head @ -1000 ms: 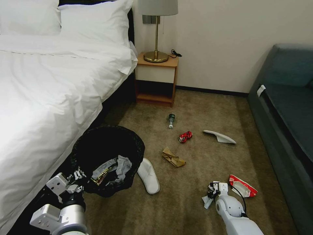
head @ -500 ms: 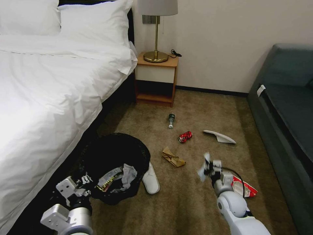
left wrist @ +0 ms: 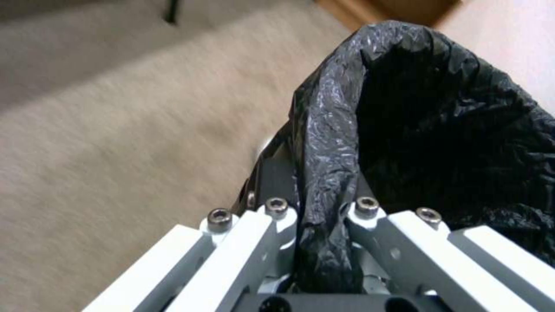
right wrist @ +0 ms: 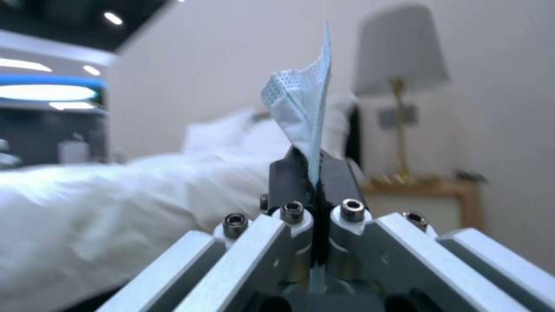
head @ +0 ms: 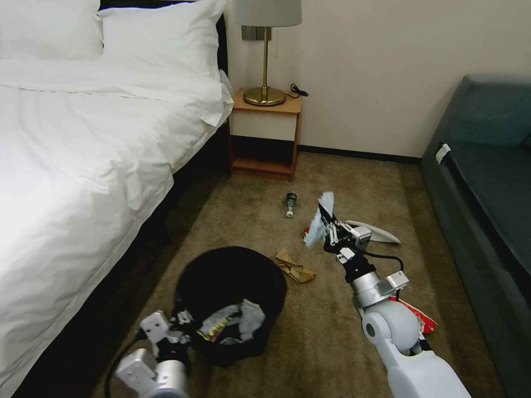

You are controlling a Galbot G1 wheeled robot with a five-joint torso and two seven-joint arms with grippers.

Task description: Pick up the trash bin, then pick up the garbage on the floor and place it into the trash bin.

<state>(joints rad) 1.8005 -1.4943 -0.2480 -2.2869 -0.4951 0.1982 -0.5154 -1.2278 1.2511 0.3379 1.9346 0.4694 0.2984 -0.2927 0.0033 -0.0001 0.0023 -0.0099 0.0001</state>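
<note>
A: Right, mask (head: 320, 220): pinched flat between the right gripper (head: 327, 230) fingers, held high above the carpet (head: 321, 342), apart from the bin.

B: Bin (head: 232, 301)?

A: Low at front-left, tilted, left gripper (head: 178, 321) clamped on its bagged rim. Tissues and a wrapper inside.

B: Advice?

A: Carry the mask over the black opening before letting go; it's light and could flutter off. Can, bottle (head: 290, 203), paper bag (head: 293, 266) and slipper (head: 373, 231) remain.

- glossy white rounded arm shells, silver metal wrist cylinders
- left gripper (head: 180, 326) and right gripper (head: 331, 232): white angular linkage bars, black fingertips (right wrist: 289, 175), dark hex screws
- thin black cable looping beside right wrist
- small grey box on right forearm
</note>
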